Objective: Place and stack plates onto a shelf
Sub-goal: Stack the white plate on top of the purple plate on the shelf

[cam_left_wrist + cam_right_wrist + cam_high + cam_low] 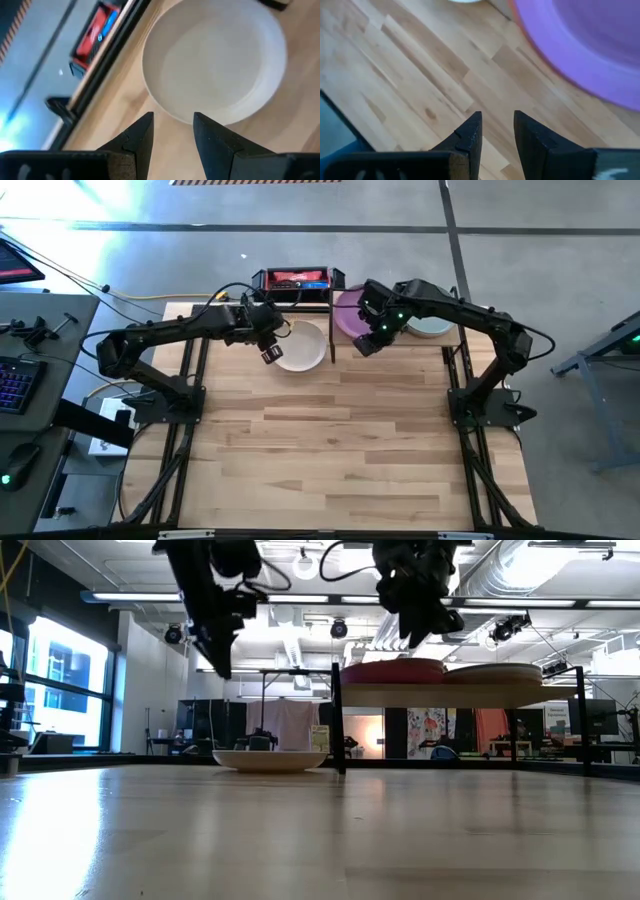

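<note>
A cream-white plate [303, 346] rests flat on the table just left of the shelf [440, 695]; it also shows in the low view [270, 760] and the left wrist view [215, 60]. On the shelf a purple plate [348, 313] lies on an orange one whose rim [512, 11] shows under it, and a pale teal plate [432, 326] lies to its right. My left gripper [272, 353] hangs open and empty above the cream plate's left rim. My right gripper [366, 343] hangs open and empty above the near rim of the purple plate [585, 50].
A red-and-black box [297, 279] stands at the far edge behind the cream plate. The shelf's black post [336, 720] stands between the cream plate and the shelf. The wide slatted tabletop [340, 450] stretches toward the near edge.
</note>
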